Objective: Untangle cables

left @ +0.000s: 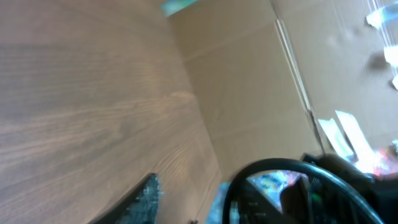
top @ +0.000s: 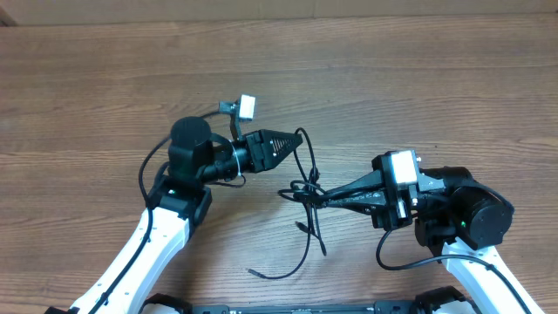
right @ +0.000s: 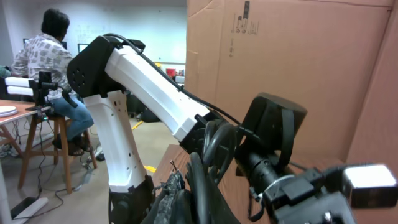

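Seen from above, the cables (top: 307, 194) sit knotted near the middle of the table (top: 418, 78). One loop climbs toward 12 o'clock. A long strand drops to 6 o'clock and curls round to a loose end (top: 255, 272) at about 7.

The right gripper (top: 316, 199) reaches in from 3 o'clock with its fingers pinched together on the knot. The left gripper (top: 293, 144) sits at 11 o'clock of the knot, its fingers part open and opening where the upper loop passes. It does not look to be clamped on that loop, though its own wrist view is too smeared to confirm this.

I take the step in hand to be drawing the loop out of the knot. It would go best with the right gripper holding the knot fixed while the left grips the loop and eases away toward 10 o'clock, slowly. A sharp tug would likely cinch the knot tighter. The free strand at 6 o'clock should be left slack so it can feed through.

The table is bare wood grain and looks smooth enough for a cord to slide on. Cardboard sheets (right: 298, 56) wall off the far side. Beyond them, at 9 o'clock in the right wrist view, a person (right: 46, 43) sits on a stool (right: 59, 134) at a desk.
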{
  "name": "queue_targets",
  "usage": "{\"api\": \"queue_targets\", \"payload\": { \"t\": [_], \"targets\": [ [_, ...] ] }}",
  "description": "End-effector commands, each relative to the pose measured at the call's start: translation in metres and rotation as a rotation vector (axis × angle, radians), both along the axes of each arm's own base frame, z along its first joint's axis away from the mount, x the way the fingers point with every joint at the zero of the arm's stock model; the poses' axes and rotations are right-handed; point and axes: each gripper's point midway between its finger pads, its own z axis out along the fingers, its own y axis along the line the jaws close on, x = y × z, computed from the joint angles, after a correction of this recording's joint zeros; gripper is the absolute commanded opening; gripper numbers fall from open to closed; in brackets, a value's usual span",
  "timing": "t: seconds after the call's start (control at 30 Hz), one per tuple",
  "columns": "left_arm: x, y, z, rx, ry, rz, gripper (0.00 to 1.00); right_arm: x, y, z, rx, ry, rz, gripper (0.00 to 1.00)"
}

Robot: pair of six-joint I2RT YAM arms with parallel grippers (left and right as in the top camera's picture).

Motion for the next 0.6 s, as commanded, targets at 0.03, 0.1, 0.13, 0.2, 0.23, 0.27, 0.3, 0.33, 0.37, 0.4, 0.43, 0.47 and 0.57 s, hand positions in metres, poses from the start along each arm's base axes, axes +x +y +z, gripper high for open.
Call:
{"api": "queue_targets", "payload": {
  "t": [0.03,0.1,0.13,0.2,0.23,0.27,0.3,0.33,0.37,0.4,0.43,0.47,0.57],
  "targets": [
    [-0.021,-0.007,0.034,-0.004,-0.405,-0.195,0.63,-0.01,0.0,0.011,0.011,-0.024,0.017,0.04],
    [-0.034,-0.009,0.048,-0.023,-0.548,-0.268,0.74,-0.01,0.0,0.011,0.012,-0.024,0.016,0.04],
    [-0.04,-0.009,0.053,-0.03,-0.608,-0.299,0.74,-0.009,0.0,0.011,0.013,-0.023,0.015,0.04],
    [-0.049,-0.01,0.059,-0.037,-0.704,-0.345,0.74,-0.009,0.0,0.012,0.018,-0.022,0.01,0.04],
    [-0.053,-0.01,0.06,-0.039,-0.739,-0.365,0.74,-0.008,0.0,0.013,0.022,-0.02,0.007,0.04],
    [-0.057,-0.01,0.061,-0.04,-0.767,-0.386,0.74,-0.007,0.0,0.014,0.027,-0.011,0.004,0.04],
    [-0.06,-0.01,0.06,-0.04,-0.793,-0.407,0.75,-0.006,-0.001,0.015,0.033,0.005,0.0,0.04],
    [-0.065,-0.01,0.06,-0.042,-0.819,-0.433,0.74,-0.005,-0.001,0.016,0.038,0.009,-0.004,0.04],
    [-0.07,-0.01,0.059,-0.045,-0.847,-0.465,0.74,-0.005,-0.001,0.017,0.042,0.012,-0.007,0.04],
    [-0.076,-0.009,0.058,-0.051,-0.875,-0.502,0.74,-0.004,-0.001,0.018,0.047,0.016,-0.011,0.04],
    [-0.083,-0.008,0.057,-0.059,-0.901,-0.539,0.75,-0.003,-0.001,0.019,0.055,0.034,-0.015,0.04],
    [-0.088,-0.007,0.056,-0.067,-0.922,-0.572,0.76,-0.001,-0.002,0.021,0.066,0.051,-0.023,0.04],
    [-0.102,-0.004,0.054,-0.089,-0.981,-0.651,0.75,0.004,-0.003,0.026,0.096,0.105,-0.038,0.04]
  ]
}}
